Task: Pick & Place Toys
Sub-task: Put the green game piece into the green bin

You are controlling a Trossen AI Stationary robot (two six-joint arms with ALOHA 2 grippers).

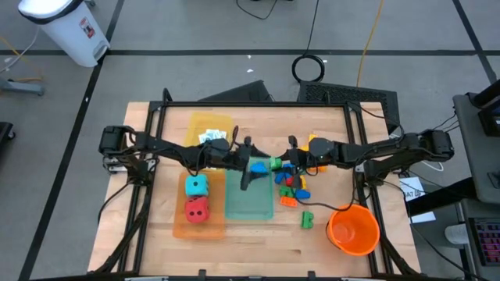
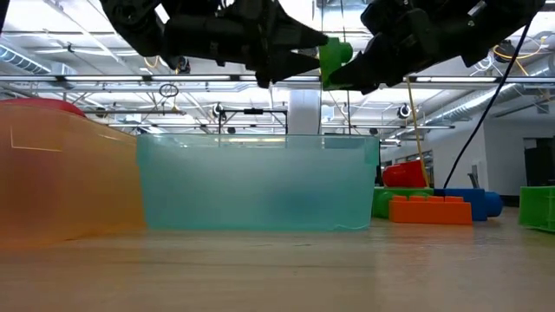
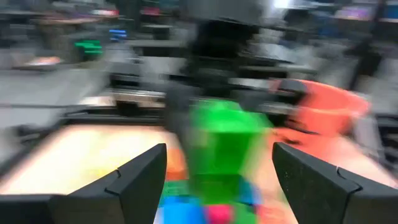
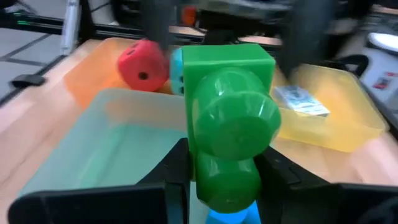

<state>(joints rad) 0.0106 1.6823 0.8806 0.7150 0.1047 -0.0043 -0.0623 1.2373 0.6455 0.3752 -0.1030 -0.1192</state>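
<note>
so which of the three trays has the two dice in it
The orange tray, the one on the left arm's side of the teal tray. It holds the teal die and red die; the yellow tray holds cards.

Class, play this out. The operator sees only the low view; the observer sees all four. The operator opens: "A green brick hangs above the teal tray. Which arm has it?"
Observer: The right gripper is shut on the green brick.
Operator: And the left gripper?
Observer: The left gripper faces that brick with its fingers open.
Operator: What's in the orange tray?
Observer: The orange tray holds a teal die and a red die.
</note>
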